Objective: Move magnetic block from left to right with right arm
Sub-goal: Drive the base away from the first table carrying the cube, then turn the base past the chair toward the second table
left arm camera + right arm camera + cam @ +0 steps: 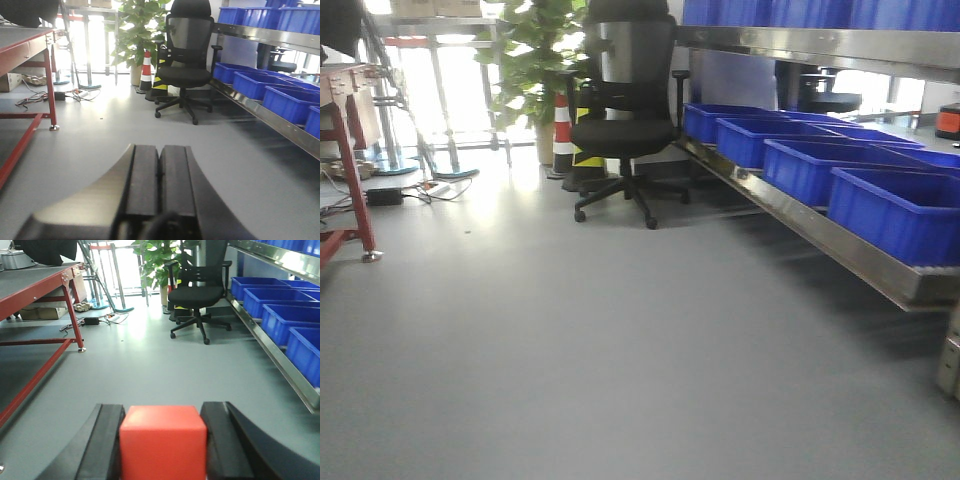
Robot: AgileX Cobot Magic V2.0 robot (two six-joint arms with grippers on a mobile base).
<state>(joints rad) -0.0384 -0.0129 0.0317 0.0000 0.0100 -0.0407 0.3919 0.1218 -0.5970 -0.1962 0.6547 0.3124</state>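
Observation:
The magnetic block (163, 445), a plain red cube, fills the bottom middle of the right wrist view. It sits between the two black fingers of my right gripper (162, 412), and both fingers press against its sides, so the gripper is shut on it above the grey floor. In the left wrist view my left gripper (160, 150) is shut, its two dark pads (144, 175) pressed together with nothing between them. Neither gripper nor the block shows in the exterior front view.
A black office chair (623, 110) stands ahead, with a potted plant (535, 60) and a striped traffic cone (146, 70) beside it. Blue bins (800, 165) line a steel shelf (820, 235) on the right. A red-framed table (40, 287) is on the left, cables (75, 93) beyond it.

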